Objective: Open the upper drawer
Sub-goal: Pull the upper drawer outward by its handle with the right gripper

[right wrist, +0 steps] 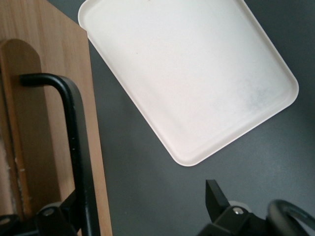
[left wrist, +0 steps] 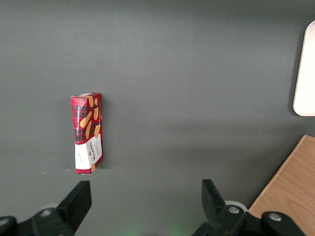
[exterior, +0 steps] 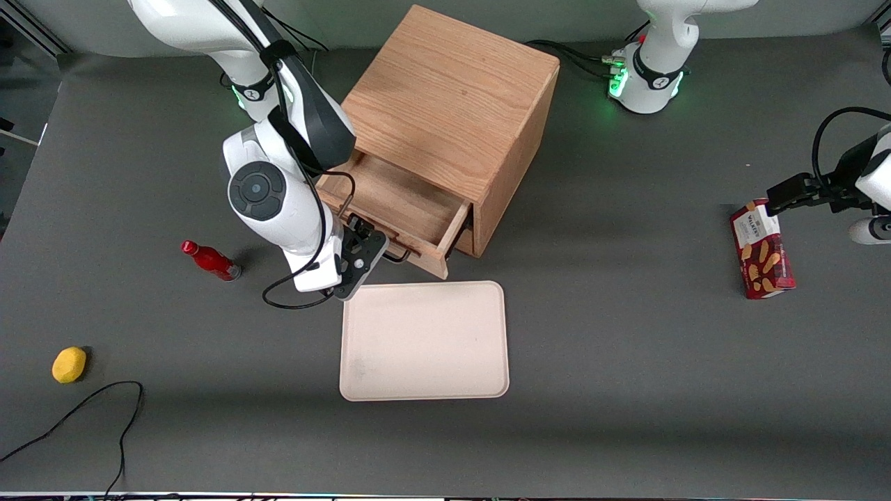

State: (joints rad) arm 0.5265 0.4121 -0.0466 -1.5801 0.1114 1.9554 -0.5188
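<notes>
Nearest the front camera, the flat cream plastic tray (exterior: 423, 341) lies on the dark grey worktop (exterior: 626, 390), just in front of the light-oak wooden cabinet (exterior: 452, 97). Its shallow upper drawer (exterior: 404, 209) stands pulled out above it. The black two-finger gripper (exterior: 362, 254) sits at the thin black bar handle (right wrist: 74, 137), fingers spread wide, one beside the bar. Pulling farther risks tipping the drawer out onto the tray.
</notes>
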